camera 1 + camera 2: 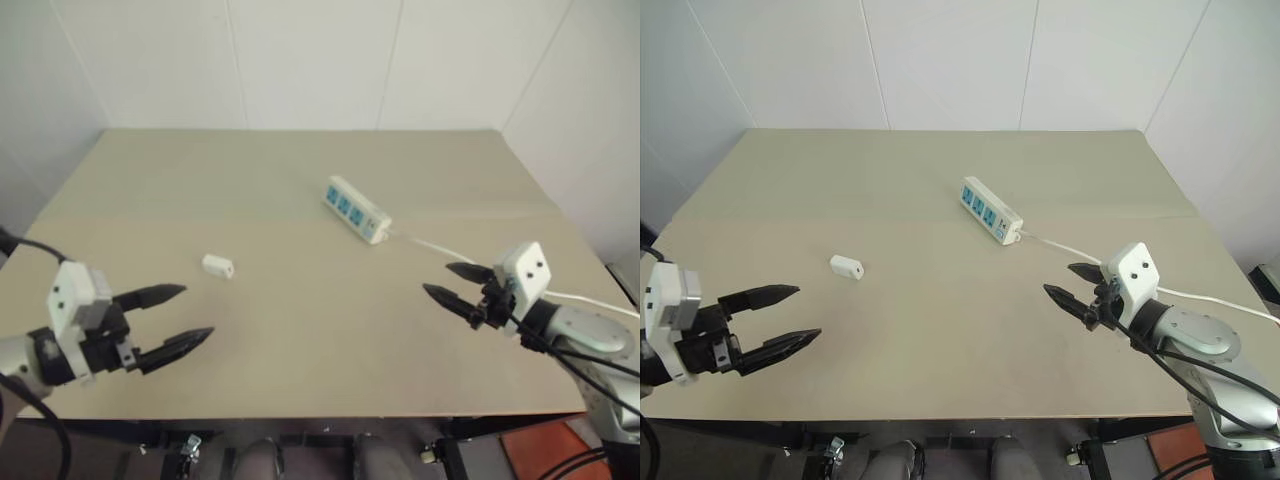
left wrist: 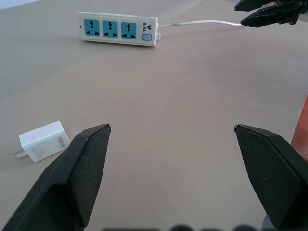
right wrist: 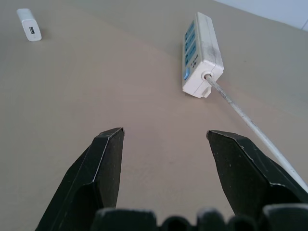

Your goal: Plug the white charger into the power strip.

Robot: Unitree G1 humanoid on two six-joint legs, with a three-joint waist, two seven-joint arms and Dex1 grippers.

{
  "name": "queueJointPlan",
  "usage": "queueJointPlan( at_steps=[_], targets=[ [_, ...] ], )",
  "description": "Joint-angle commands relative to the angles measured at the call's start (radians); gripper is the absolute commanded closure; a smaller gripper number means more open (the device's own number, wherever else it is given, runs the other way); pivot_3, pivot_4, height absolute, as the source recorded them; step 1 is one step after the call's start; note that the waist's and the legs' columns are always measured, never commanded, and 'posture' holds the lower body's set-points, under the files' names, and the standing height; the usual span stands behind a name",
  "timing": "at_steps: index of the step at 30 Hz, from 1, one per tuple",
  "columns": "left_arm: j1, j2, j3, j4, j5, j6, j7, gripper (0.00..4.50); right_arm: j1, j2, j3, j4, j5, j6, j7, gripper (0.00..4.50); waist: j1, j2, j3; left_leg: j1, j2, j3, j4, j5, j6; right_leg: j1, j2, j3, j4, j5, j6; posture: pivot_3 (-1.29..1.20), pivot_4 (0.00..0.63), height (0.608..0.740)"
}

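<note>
Both grippers, L [image 1: 190,314] and R [image 1: 442,281], spread, empty. Charger [image 1: 218,266] lies flat on table [image 1: 300,330], well apart from strip [image 1: 356,209]. Risk: small block skids on pinch; loose strip slides during insertion.

A bare test room or lab is suggested. A plain beige table [image 1: 300,330] is set into a corner of white panelled walls [image 1: 300,60]. Loose black cables [image 1: 590,370] are seen by the table's edge.
</note>
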Motion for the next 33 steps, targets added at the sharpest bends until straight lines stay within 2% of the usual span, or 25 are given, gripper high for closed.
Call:
queueJointPlan(
  at_steps=[1,15,21,28,33],
  targets=[
    [-0.013,0.014,0.002,0.0,-0.005,-0.015,0.003,0.0,-0.006,-0.019,-0.041,-0.037,0.0,-0.003,0.003,1.17,0.0,0.0,0.0,0.0,0.0,0.0,0.0,0.0,0.0,0.0,0.0,0.0,0.0,0.0,0.0,0.0,0.15,0.74],
    [-0.041,0.012,-0.021,0.004,-0.006,-0.025,0.009,0.0,-0.027,-0.023,-0.024,-0.025,-0.004,-0.012,0.01,1.17,0.001,0.0,0.0,0.0,0.0,0.0,-0.003,0.0,0.0,0.0,0.0,0.0,-0.003,0.0,0.0,0.0,0.15,0.74],
    [-0.172,0.032,-0.091,0.044,-0.008,-0.027,0.026,0.0,-0.139,-0.008,0.067,0.048,-0.07,-0.046,0.033,1.17,0.0,0.0,0.0,0.0,0.0,0.0,-0.003,0.0,0.0,0.0,0.0,0.0,-0.003,0.0,0.0,0.0,0.15,0.74],
    [-0.327,0.044,-0.227,0.109,0.029,-0.035,0.032,0.0,-0.407,0.075,0.242,0.339,-0.288,-0.103,-0.052,1.17,-0.003,0.0,0.0,-0.001,0.0,0.0,-0.004,0.0,0.0,-0.001,0.0,0.0,-0.005,0.001,0.0,0.0,0.15,0.74],
    [-0.381,0.026,-0.284,0.13,0.056,-0.053,0.045,0.0,-0.615,0.159,0.375,0.684,-0.526,-0.152,-0.218,1.17,-0.004,0.0,0.0,-0.004,-0.001,0.0,-0.005,0.0,0.0,-0.004,0.0,-0.001,-0.006,0.001,-0.001,0.0,0.15,0.74]
  ],
)
